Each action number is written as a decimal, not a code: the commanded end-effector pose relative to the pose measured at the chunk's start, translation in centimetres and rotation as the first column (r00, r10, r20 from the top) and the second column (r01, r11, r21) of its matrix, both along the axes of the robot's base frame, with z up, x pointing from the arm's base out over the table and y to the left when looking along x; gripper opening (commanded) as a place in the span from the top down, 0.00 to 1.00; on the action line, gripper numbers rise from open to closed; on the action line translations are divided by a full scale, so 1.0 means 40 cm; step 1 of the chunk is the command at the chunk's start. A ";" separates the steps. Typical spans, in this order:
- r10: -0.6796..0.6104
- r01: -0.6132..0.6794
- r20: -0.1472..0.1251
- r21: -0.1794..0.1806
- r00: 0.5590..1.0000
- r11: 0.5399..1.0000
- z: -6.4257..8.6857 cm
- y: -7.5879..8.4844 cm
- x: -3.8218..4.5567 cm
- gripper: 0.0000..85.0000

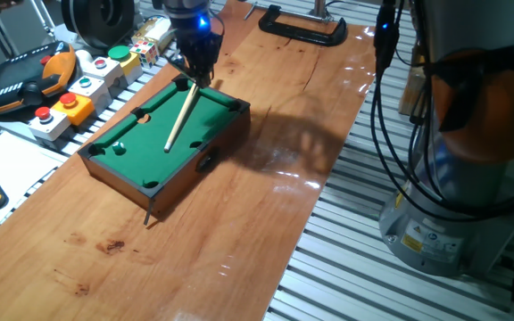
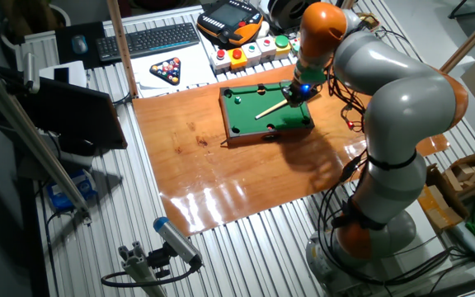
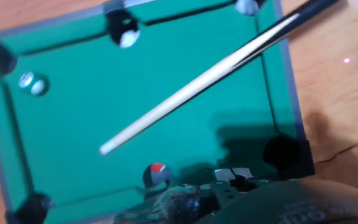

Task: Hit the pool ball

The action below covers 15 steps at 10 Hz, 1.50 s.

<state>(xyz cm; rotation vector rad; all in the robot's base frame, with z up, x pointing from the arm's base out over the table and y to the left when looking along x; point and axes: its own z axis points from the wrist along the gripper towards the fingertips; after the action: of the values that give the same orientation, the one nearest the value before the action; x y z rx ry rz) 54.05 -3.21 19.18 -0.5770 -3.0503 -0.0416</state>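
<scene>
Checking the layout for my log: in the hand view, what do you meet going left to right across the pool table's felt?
Small pale ball near the left rail → cue tip → ball at the top side pocket → red-and-white ball at the bottom rail → ball at the top right corner pocket → dark bottom right pocket.

cue (image 3: 191,87) lying across pool table (image 1: 208,134), ball (image 3: 157,174) at side pocket

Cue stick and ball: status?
Gripper over the table's far end, well above the cue stick; jaws shut. Ball sits near a corner pocket, apart from the cue tip. Felt between them clear.
</scene>
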 end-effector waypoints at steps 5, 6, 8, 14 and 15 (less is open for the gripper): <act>-0.260 0.261 0.016 -0.018 0.965 0.965 -0.013 -0.024 -0.005 0.99; -0.316 0.316 0.013 -0.012 0.949 0.949 -0.016 -0.021 -0.004 0.99; -0.410 0.411 0.029 -0.041 0.912 0.911 -0.027 -0.019 0.001 0.99; -0.829 0.829 -0.015 0.017 0.559 0.559 -0.058 -0.022 0.022 0.99; -0.846 0.847 -0.023 0.025 0.532 0.532 -0.070 -0.023 0.029 0.99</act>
<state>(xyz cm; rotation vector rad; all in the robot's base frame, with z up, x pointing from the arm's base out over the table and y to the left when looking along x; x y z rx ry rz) 55.27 -4.17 16.29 -1.3448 -2.7851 -0.0993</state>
